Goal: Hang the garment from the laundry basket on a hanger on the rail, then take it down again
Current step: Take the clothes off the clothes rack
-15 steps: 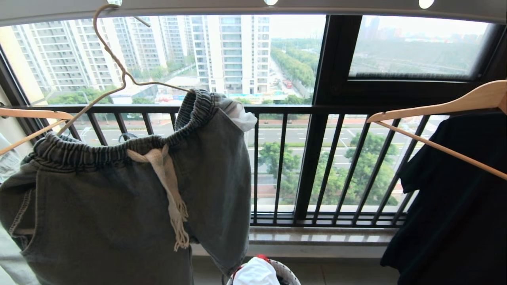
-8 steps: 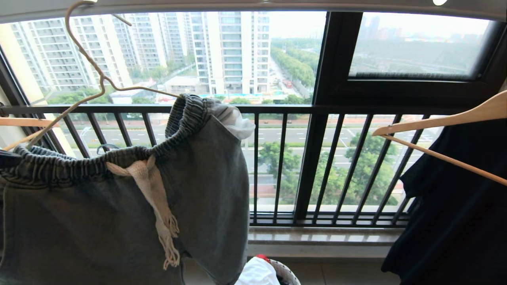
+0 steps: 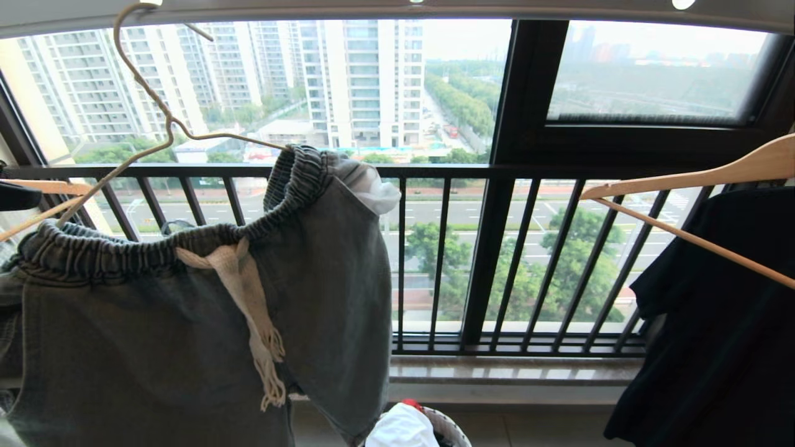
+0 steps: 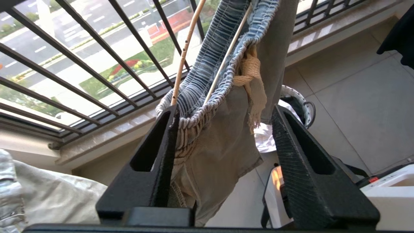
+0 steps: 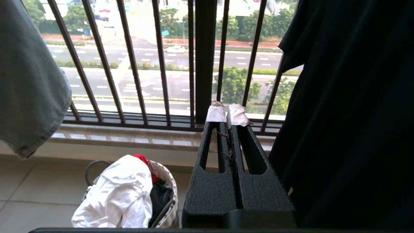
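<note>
Floor (image 5: pixel 29 191): pale tiles; basket (image 5: pixel 168 184) of laundry near the window sill.
Window: black railing (image 3: pixel 497 171).
Shorts (image 3: pixel 155 335): on wire hanger (image 3: pixel 155 105), hooked on rail (image 3: pixel 372 7), left.
Left hand (image 4: pixel 223 113): released, straddling waistband.
Right hand (image 5: pixel 228 111): clenched, empty, beside black shirt (image 5: pixel 349 113).

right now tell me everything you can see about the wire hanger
The hanger is thin cream-white wire, bent and chipped, with a long kinked neck whose hook catches a hole in the grey rail. It hangs tilted. Its arms run inside the ribbed waistband of the denim shorts, which hang from it. The left gripper is open around the waistband's end.
</note>
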Controlling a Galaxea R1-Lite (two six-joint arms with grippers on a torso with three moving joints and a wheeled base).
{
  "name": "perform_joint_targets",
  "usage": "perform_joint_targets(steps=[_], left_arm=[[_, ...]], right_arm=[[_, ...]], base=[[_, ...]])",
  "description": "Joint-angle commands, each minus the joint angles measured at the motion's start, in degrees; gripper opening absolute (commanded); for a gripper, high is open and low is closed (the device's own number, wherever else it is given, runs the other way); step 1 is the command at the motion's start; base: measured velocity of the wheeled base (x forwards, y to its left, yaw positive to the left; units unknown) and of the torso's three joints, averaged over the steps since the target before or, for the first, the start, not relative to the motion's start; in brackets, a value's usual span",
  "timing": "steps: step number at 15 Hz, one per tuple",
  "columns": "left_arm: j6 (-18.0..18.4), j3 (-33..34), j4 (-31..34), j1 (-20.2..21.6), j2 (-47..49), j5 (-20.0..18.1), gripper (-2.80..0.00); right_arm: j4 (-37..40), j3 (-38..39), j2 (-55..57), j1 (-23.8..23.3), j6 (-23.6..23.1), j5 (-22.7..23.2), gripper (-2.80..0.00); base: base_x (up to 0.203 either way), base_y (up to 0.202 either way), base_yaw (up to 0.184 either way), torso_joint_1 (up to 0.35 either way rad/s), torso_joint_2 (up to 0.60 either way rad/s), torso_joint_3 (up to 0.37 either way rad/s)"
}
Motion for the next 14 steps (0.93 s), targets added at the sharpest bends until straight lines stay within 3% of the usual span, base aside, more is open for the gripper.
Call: perform_joint_targets(steps=[1,4,8,14], left_arm=[[0.59,-0.39,-0.09,-0.02,0.90,1.15,0.00],[1.87,-0.30,-3.14,-0.11,3.32,0.87,0.00],[1.99,-0.32,-3.96,-0.32,7.96,-2.64,0.00],[2.09,-1.07,-14.60,-0.73,15.92,-2.58,0.00]], right_arm=[[-0.01,0.00,0.09,0.03,-0.02,0.02,-2.80],[-0.01,0.00,0.09,0.03,-0.02,0.02,-2.80],[-0.01,0.00,0.09,0.03,-0.02,0.02,-2.80],[-0.01,0.00,0.09,0.03,-0.02,0.02,-2.80]], base=[[0.000,0.000,0.000,0.000,0.00,0.000],[0.000,0.000,0.000,0.000,0.00,0.000],[0.000,0.000,0.000,0.000,0.00,0.000],[0.000,0.000,0.000,0.000,0.00,0.000]])
